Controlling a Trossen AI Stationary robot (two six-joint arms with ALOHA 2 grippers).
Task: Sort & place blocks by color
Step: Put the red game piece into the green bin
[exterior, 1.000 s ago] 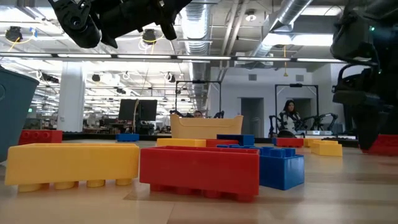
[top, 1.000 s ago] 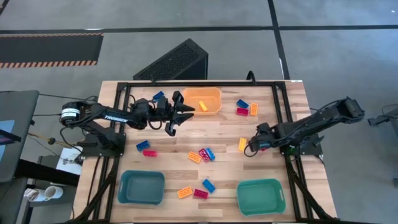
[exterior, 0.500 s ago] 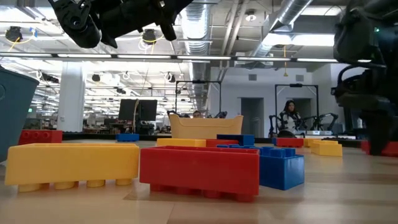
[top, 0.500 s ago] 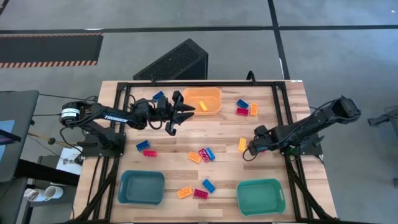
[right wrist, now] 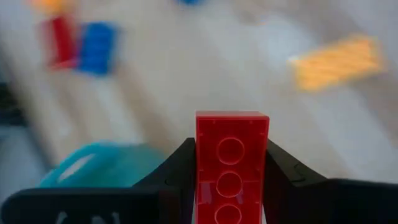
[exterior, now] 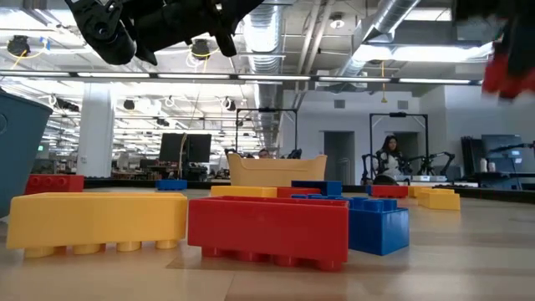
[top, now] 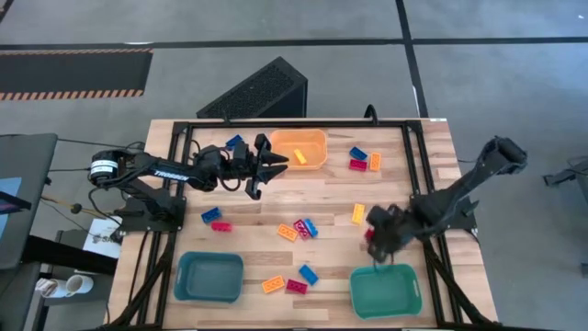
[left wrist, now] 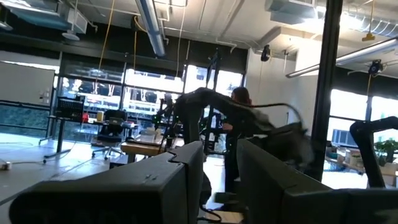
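Red block sits clamped between the right gripper's two dark fingers, hollow underside facing the wrist camera, held upright along the finger line. Right gripper hangs above the table just at the far rim of the right teal bin, the arm stretched low and diagonal from its base at the table's right edge. In the low view the red block shows high at the right, well off the wood.

Left gripper hovers beside the orange bin, fingers nearly closed and holding nothing, arm extended level from the left side. White lettering runs along that arm's forearm, too small to read with certainty.

Loose blocks remain on the table: an orange one near the right gripper, a mixed cluster at centre, others between the teal bins.
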